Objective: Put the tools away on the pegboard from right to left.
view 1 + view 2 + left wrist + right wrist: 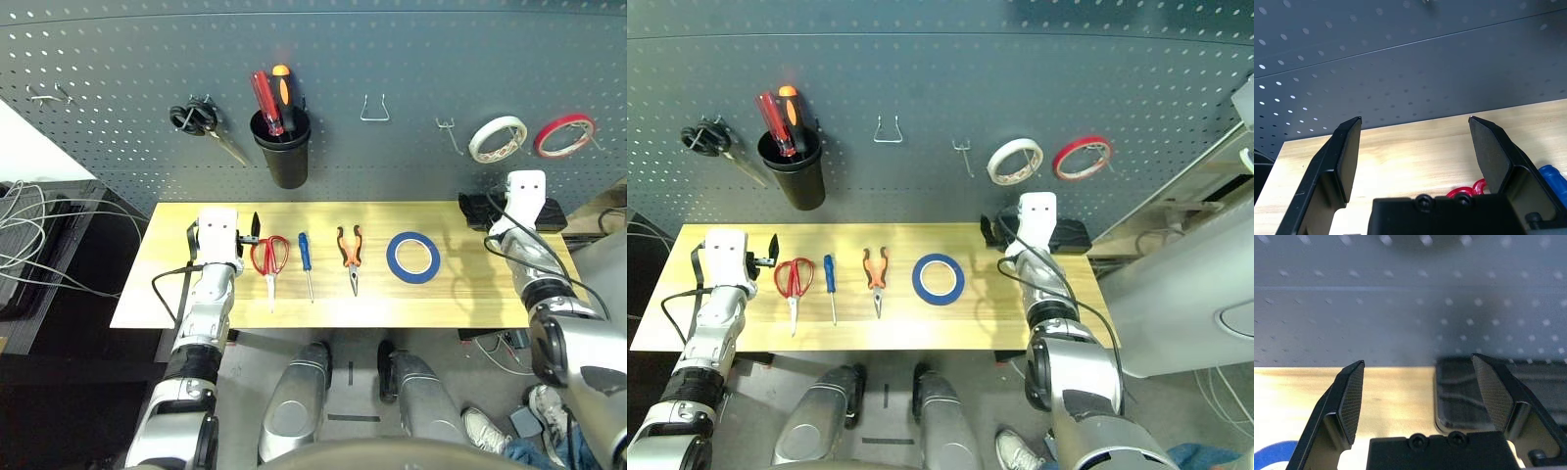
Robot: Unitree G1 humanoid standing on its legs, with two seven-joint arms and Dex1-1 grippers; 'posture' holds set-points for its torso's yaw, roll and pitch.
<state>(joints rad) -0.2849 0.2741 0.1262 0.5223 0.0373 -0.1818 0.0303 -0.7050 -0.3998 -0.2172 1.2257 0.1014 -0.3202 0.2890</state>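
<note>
Four tools lie in a row on the wooden table (460, 294): red-handled scissors (270, 258), a slim blue-handled screwdriver (306, 259), orange-and-black pliers (350, 253) and a blue tape ring (412, 257). The dark grey pegboard (392, 59) rises behind them. My left gripper (1415, 132) stands open just left of the scissors, pointing at the pegboard, with nothing between its fingers (1347, 152). My right gripper (1418, 369) is open and empty at the table's far right, right of the tape ring, over a black box (1469, 396).
On the pegboard hang black-handled scissors (201, 119), a black cup (284, 147) holding two screwdrivers, a bare wire hook (374, 110), a small hook (449, 132), a white tape roll (497, 137) and a red tape roll (564, 134). Cables (29, 235) lie off the table's left.
</note>
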